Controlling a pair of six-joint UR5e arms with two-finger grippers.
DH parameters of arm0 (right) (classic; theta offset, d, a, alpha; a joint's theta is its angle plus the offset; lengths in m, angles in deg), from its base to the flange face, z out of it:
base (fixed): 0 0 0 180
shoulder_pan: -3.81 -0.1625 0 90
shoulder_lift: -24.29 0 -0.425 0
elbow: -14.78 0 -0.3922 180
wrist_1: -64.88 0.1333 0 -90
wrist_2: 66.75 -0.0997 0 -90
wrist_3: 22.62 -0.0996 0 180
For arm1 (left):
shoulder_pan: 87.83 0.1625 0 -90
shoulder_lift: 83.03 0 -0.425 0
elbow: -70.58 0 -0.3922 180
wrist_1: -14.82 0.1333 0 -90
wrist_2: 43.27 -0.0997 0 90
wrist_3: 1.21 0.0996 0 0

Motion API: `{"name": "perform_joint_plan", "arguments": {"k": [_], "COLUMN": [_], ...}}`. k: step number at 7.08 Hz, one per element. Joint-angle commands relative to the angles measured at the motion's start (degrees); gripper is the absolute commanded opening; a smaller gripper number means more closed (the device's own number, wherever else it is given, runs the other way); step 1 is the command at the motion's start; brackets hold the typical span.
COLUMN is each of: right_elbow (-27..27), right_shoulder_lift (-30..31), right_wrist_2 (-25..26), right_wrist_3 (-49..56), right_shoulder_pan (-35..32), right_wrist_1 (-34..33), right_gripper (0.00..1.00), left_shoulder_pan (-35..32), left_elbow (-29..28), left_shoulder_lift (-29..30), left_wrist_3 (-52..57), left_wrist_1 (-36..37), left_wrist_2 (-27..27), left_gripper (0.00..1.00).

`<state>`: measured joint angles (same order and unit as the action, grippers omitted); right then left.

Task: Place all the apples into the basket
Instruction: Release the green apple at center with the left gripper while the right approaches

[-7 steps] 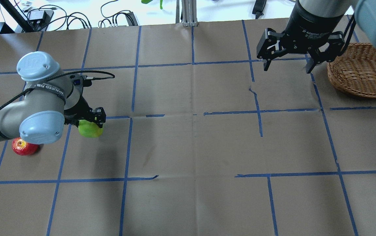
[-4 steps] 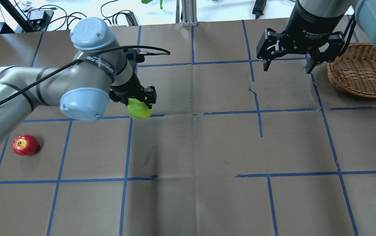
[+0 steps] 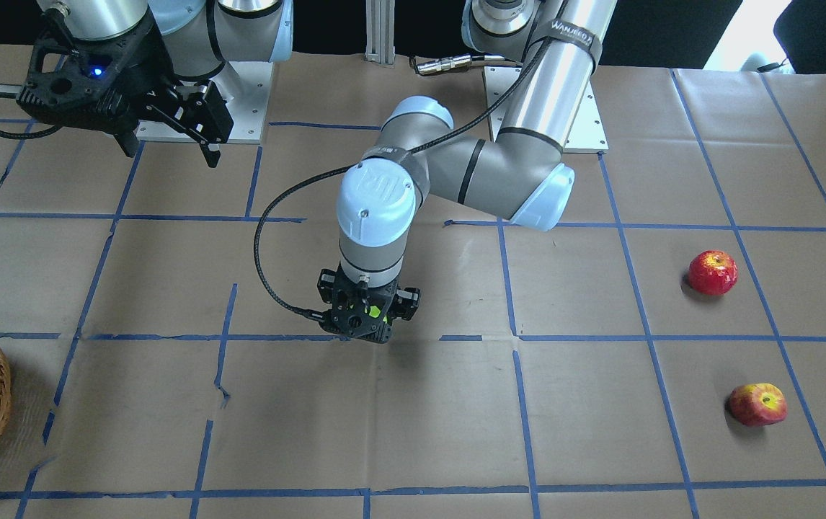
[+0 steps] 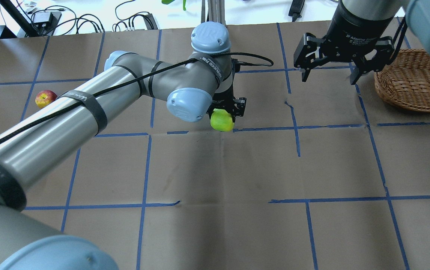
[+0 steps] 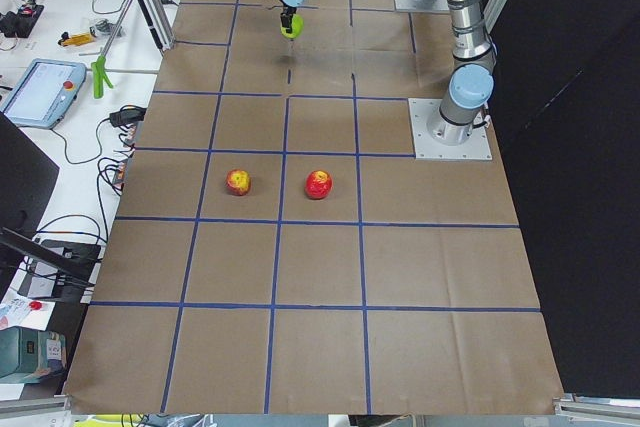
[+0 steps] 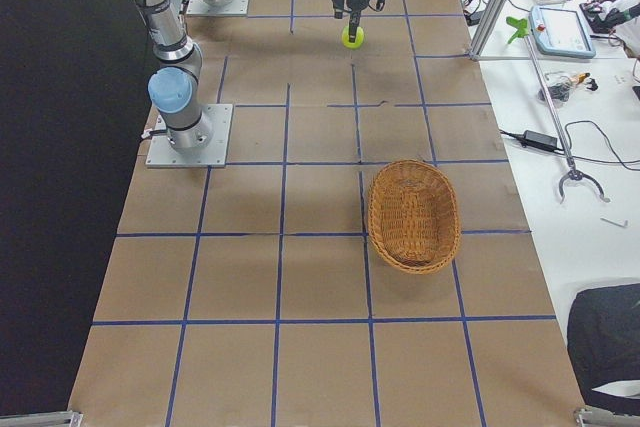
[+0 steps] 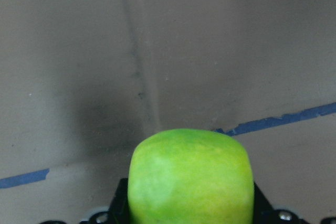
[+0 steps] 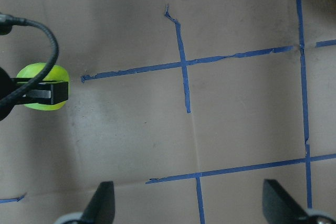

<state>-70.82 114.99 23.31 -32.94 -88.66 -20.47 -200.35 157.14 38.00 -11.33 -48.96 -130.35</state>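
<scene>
Now the left jaws pinch the glossy lime-green apple point(image 4: 221, 120) above the brown tabletop's point(image 4: 215, 232) middle. The right jaws hang spread near the round wicker basket point(image 4: 414, 80), well apart from the deep red apple point(image 3: 712, 272) and the red-yellow apple point(image 3: 757, 404).

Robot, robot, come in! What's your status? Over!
Left claw shut on bright lime-green apple, held off table. Right claw open, empty, beside round woven wicker basket. Deep red apple and red-yellow apple on table. Nothing lying between.
</scene>
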Motion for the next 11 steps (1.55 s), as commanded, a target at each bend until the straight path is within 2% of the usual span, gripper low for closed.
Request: {"name": "perform_joint_plan", "arguments": {"k": [1, 2, 3, 4, 7, 8, 9, 10, 11], "right_elbow": [-0.09, 0.00, -0.09, -0.18, -5.07, -8.58, -12.27, -16.57, -18.79], "right_shoulder_lift": [-0.17, -0.18, -0.35, -1.48, -5.97, -7.98, -9.74, -11.58, -12.82], "right_wrist_2": [-0.16, -0.24, -0.42, -0.33, -1.03, -0.69, -1.03, -1.21, -1.47], "right_wrist_3": [-0.48, -0.05, -0.05, -0.05, 5.37, 6.01, 5.67, 5.23, 4.53], "right_shoulder_pan": [0.36, 0.45, 0.80, 0.89, 0.71, 0.71, 0.63, 0.54, -0.07], "right_wrist_1": [1.32, 1.94, 1.85, 2.03, 1.16, -3.11, -10.81, -19.59, -25.77], "right_gripper": [1.00, 1.00, 1.00, 1.00, 1.00, 1.00, 1.00, 1.00, 1.00], "left_shoulder_pan": [0.54, 1.15, 1.16, 1.16, 2.29, 6.74, 14.70, 22.70, 31.66], "left_elbow": [-0.09, -0.17, -0.25, -0.78, -1.66, -0.79, 0.61, 1.58, 2.98], "left_shoulder_lift": [2.37, 2.72, 3.16, 3.25, -0.42, -5.84, -11.81, -15.52, -16.87], "left_wrist_3": [0.98, 0.89, 0.89, 0.20, -0.34, 0.88, 4.29, 11.80, 25.80], "left_wrist_1": [0.15, 0.15, 0.76, 1.28, 0.85, -0.72, -6.21, -12.36, -13.99], "left_wrist_2": [-0.11, -0.11, -0.11, 0.06, 0.59, 0.42, 0.33, -0.98, -5.69], "left_gripper": [0.35, 0.46, 0.69, 0.99, 0.99, 0.99, 0.99, 0.99, 0.99]}}
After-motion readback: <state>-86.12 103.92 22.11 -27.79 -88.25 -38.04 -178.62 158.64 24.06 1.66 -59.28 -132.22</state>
